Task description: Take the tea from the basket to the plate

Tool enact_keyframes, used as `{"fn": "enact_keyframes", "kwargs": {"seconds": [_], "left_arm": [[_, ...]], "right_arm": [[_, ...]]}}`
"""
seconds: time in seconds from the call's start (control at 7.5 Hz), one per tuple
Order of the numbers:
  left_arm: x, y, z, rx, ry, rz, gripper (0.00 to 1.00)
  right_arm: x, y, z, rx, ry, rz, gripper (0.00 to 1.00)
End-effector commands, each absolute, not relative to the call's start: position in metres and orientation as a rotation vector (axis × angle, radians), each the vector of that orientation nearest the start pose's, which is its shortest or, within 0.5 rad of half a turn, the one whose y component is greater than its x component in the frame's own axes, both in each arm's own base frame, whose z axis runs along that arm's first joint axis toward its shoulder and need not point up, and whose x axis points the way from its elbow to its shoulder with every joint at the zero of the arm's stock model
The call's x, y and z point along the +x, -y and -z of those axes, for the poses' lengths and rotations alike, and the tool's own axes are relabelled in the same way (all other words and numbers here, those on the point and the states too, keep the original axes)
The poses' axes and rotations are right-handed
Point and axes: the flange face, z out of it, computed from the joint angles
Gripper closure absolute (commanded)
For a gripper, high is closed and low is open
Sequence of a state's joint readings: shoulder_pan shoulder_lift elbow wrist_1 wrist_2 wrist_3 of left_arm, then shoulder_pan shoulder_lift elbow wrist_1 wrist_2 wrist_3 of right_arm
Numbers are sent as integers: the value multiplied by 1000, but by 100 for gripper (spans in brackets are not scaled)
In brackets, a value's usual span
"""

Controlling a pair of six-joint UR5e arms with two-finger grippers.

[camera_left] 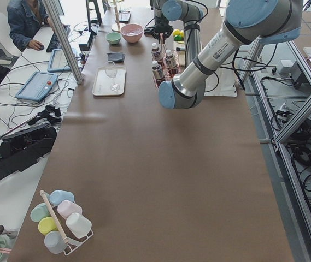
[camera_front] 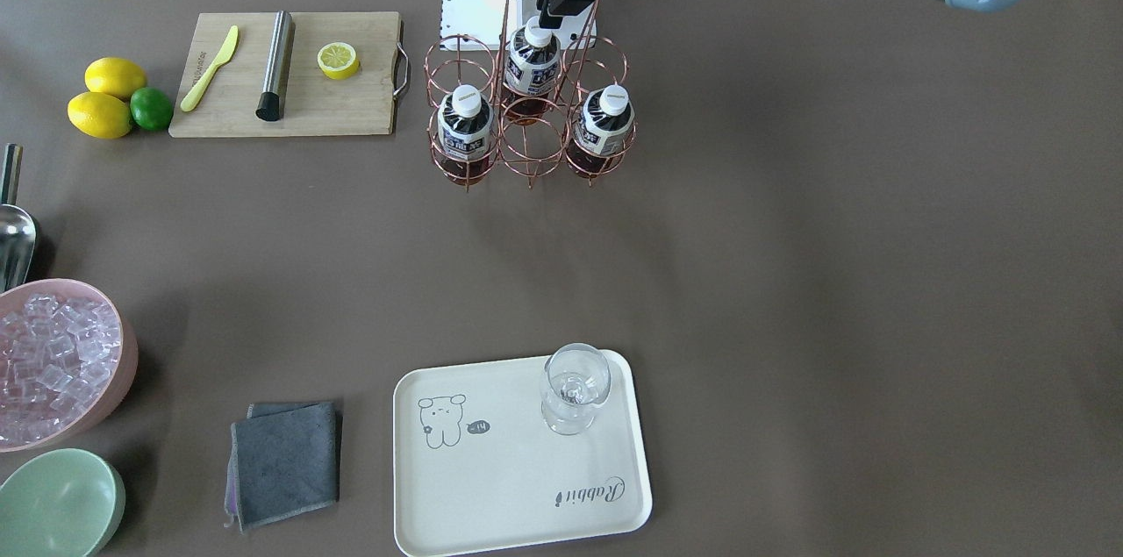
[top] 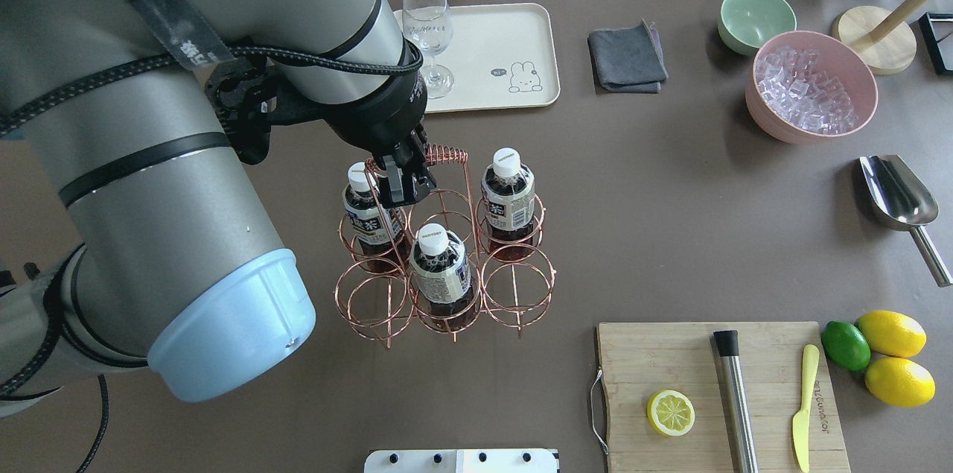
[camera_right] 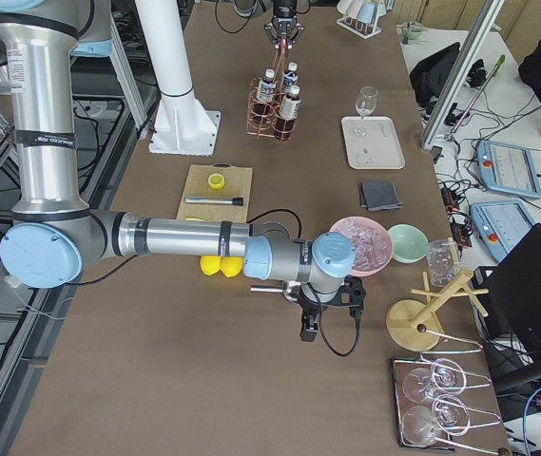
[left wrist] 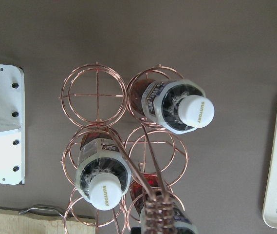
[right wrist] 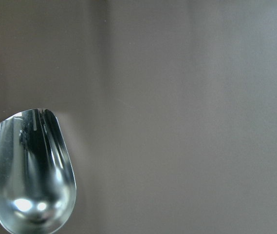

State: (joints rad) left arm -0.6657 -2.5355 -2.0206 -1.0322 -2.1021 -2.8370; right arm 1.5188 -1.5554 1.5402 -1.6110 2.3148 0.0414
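Overhead exterior view: the left gripper [top: 403, 190] hangs over the basket [top: 519, 287], at the coiled top of its handle [top: 444, 155].
Left fingers: they hold no bottle, but whether they are parted or closed on the handle is unclear (the wrist camera shows too little of them).
Tea: three bottles stand upright in the basket's cells. The tea bottle [top: 368, 212] in the middle cell of the basket's robot-side row sits closest under the gripper. The second bottle [top: 439, 268] is on the basket's robot-left side. The third bottle [top: 508, 194] is on the basket's robot-right side.
Plate: the plate [top: 491, 41] lies beyond the basket, away from the robot and well apart from it. A wine glass [top: 428, 33] stands at one corner.
Right gripper: the right gripper [camera_right: 309, 331] is far off to the basket's robot-right side, above a metal scoop [right wrist: 31, 170]. I cannot tell whether its fingers are open or closed.
Step in hand: no bottle is gripped or lifted yet, but I cannot tell whether this is the approach to one or a step with the basket's handle.
Next move: if the fingers have hold of the handle, they probably need to set the basket down where it belongs and let go first. To take a bottle, they would line up over one white cap, come down clear of the handle wires, close on the neck and lift straight up until the bottle's base clears its ring. After that the bottle can be carried to a bare part of the plate, away from the glass.
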Motion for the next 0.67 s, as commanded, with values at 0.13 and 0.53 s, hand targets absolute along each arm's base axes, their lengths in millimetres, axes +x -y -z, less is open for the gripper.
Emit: {"fn": "enact_keyframes", "kwargs": {"seconds": [0.13,0.53], "left_arm": [[394,394,-4,-801,-715,1538,100],[412,410,-22,-737,-700,1576,100]], "right_arm": [[41,498,-672,-88,740,-15,0],[41,498,-671,-86,741,-14,0]]}}
